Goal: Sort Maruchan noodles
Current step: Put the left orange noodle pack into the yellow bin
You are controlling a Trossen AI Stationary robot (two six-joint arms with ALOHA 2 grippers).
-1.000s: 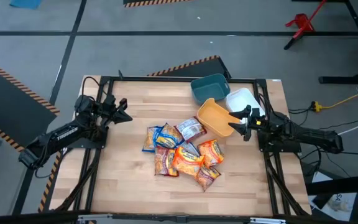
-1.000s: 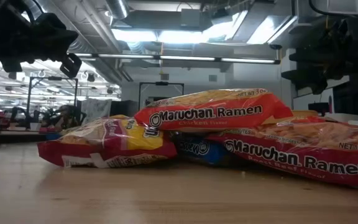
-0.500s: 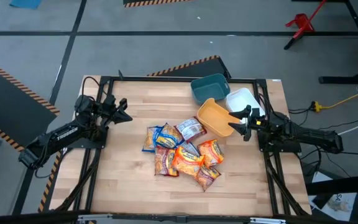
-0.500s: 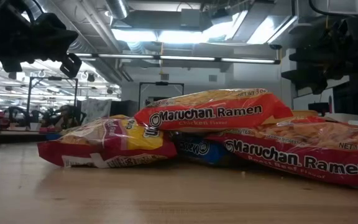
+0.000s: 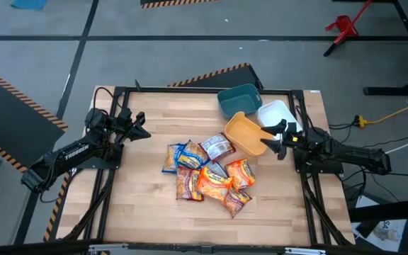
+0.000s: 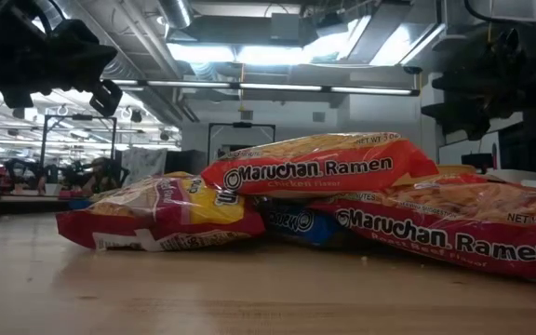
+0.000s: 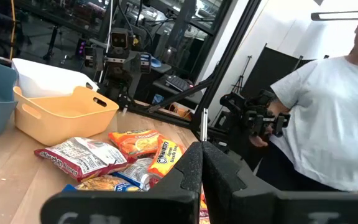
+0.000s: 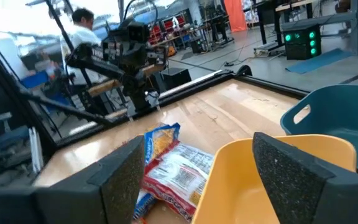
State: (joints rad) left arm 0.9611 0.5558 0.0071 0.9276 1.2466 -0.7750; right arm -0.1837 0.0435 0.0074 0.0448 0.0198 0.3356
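eight or so packets (image 5: 207, 176) lie heaped mid-table, none sorted yet, just ahead of my released right claw (image 5: 275, 139), which hovers above the yellow bin (image 5: 244, 134) rim. i'd clear that rim, then pinch one top packet alone. left claw (image 5: 142, 126) waits clenched, well apart.

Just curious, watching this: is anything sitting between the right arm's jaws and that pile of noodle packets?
Yes. The yellow bin sits right by the right gripper, whose open jaws hover above its rim. The packets lie beyond it on the bare table.
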